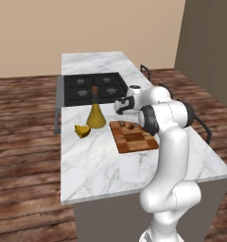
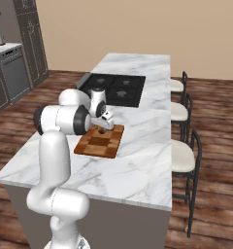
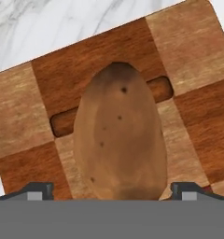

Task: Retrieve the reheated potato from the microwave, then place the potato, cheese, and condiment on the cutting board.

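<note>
On the marble island, seen from the left base view, the cutting board (image 1: 134,137) lay about midway across, and the potato (image 1: 129,125) sat at its far end, close under the gripper (image 1: 126,117), which hung just above it. To the board's left stood the condiment (image 1: 95,112), upright, with the cheese (image 1: 82,131) just in front of it and a little farther left; both rested on the bare counter (image 1: 101,165), off the board. Beyond them was the black cooktop (image 1: 94,87). From the right base view, the gripper (image 2: 103,127) pointed down over the far end of the cutting board (image 2: 100,141), with the potato (image 2: 102,130) a small brown lump directly beneath it; three stools (image 2: 184,156) lined the island's right side. Through the hand view, the potato (image 3: 118,135) lay on the checkered cutting board (image 3: 188,42), covering the middle of its handle slot, and the two fingertips (image 3: 39,190) stood wide apart, one on either side of the potato and clear of it, so nothing was gripped.
</note>
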